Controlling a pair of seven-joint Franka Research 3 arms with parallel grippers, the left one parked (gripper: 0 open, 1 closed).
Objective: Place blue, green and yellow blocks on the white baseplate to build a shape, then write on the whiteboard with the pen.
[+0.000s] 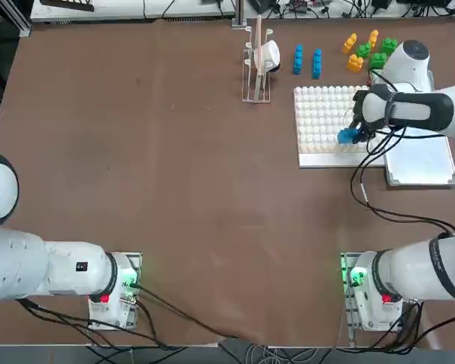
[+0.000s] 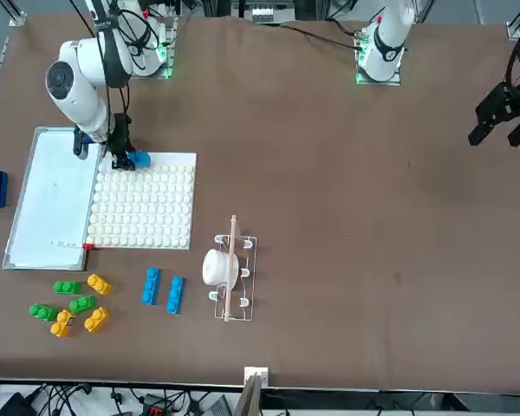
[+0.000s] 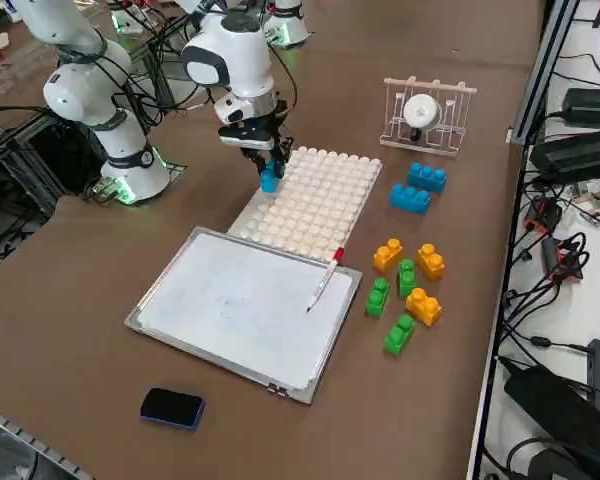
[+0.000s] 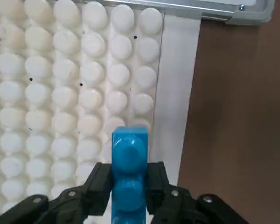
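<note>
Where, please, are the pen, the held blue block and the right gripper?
pen (image 3: 323,280), right side view, mid-barrel.
blue block (image 4: 129,161), right wrist view, its upper stud.
right gripper (image 4: 129,193), right wrist view, between its fingertips, shut on the block.

A robotics lab is showing here: two white arms are sitting bolted to a brown surface (image 1: 174,189), cables (image 3: 540,290) are trailing round its edges, and power bricks are lying alongside.
</note>
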